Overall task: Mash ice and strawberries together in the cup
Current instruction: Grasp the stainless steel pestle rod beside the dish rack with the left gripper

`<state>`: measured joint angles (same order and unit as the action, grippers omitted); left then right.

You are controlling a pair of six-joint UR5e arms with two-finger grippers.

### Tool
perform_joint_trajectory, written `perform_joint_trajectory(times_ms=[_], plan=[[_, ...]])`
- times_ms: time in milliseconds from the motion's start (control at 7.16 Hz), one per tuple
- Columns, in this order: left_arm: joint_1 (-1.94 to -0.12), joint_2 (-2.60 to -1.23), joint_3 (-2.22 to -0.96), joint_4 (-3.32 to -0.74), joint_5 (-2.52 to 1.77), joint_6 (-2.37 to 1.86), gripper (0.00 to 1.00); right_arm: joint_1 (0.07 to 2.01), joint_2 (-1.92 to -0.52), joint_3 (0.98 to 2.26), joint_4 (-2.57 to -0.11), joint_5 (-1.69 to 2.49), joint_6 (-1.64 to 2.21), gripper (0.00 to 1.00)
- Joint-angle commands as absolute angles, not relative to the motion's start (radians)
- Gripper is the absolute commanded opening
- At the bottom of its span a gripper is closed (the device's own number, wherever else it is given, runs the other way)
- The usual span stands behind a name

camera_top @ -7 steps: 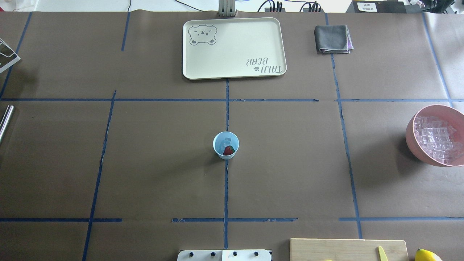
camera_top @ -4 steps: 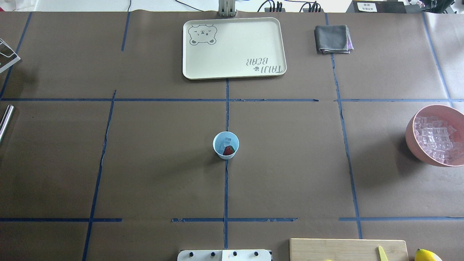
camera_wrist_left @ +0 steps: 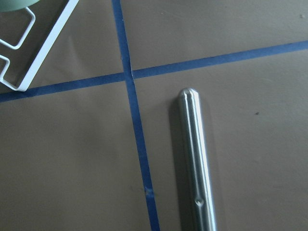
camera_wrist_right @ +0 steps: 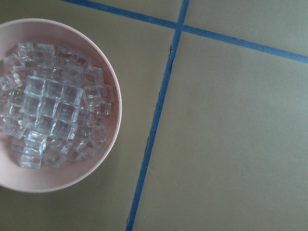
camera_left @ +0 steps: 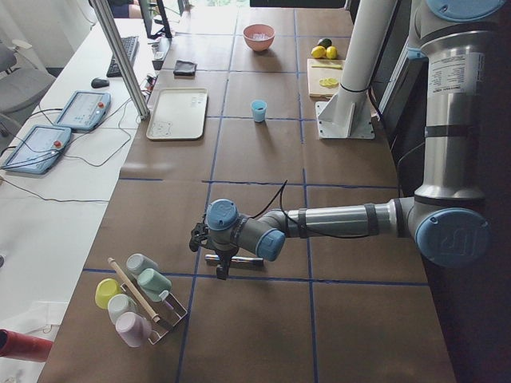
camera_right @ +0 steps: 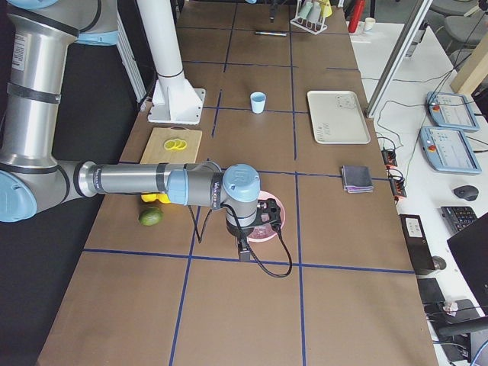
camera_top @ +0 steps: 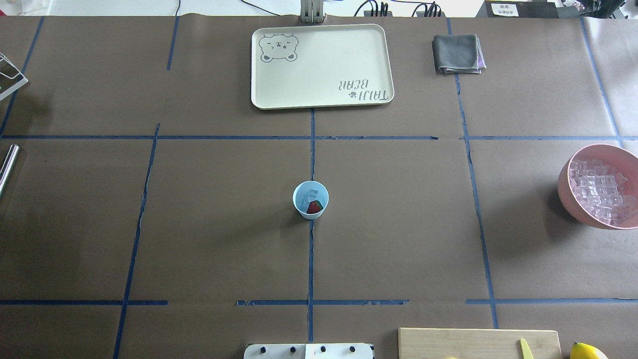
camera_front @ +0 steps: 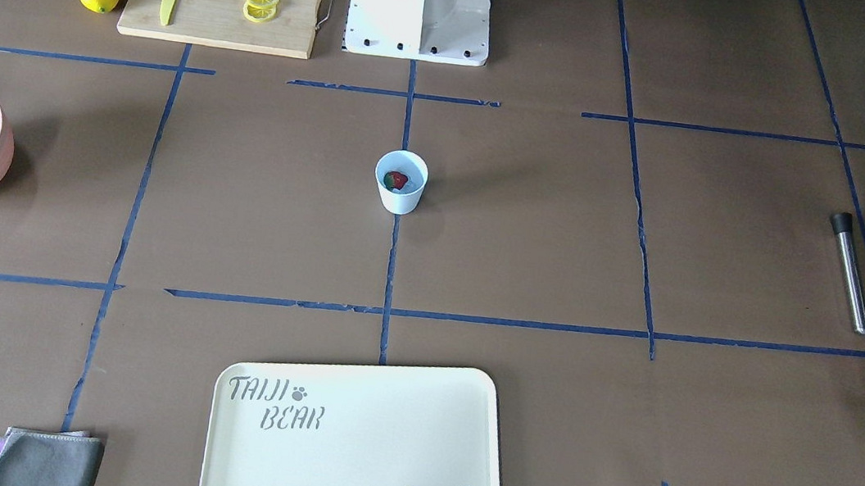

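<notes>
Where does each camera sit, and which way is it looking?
Front-facing: across the table, facing the robot's base; cup mid-table.
Overhead: behind the robot, looking down and forward; no arm shows.
Left side: table's left end; left arm near and large.
Right side: table's right end; right arm near and large.
Left wrist: straight down on a metal rod; no fingers show.
Right wrist: straight down on the pink bowl of ice.
Shared: the cup shows in all four fixed views.

Overhead from behind the robot's base (camera_top: 309,351), front-facing opposite and steeply down, sharing the cup (camera_top: 310,199) and tray (camera_top: 324,55). Side views along the table (camera_left: 255,152) from either end. Wrist cameras close, straight down, over steel muddler (camera_wrist_left: 195,159) and pink bowl (camera_wrist_right: 57,178).
</notes>
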<state>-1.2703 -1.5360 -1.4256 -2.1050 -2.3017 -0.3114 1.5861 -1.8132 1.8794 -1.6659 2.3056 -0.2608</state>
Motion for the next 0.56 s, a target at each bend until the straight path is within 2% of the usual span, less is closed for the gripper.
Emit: perform_joint_trajectory(times_ms=[0, 279, 419], plan=[[-1.217, -1.610, -1.344, -2.146, -2.248, -0.399, 1.00, 1.586, -1.813, 1.879, -1.666, 2.306, -0.261, 0.99], [-1.191, -1.663, -1.232, -2.213, -2.246, -0.399, 1.00, 1.586, -1.813, 1.878, -1.666, 2.306, -0.261, 0.99], [-1.169, -1.667, -1.221, -2.221, -2.246, -0.400, 1.00, 1.586, -1.813, 1.876, -1.666, 2.306, -0.261, 0.99]])
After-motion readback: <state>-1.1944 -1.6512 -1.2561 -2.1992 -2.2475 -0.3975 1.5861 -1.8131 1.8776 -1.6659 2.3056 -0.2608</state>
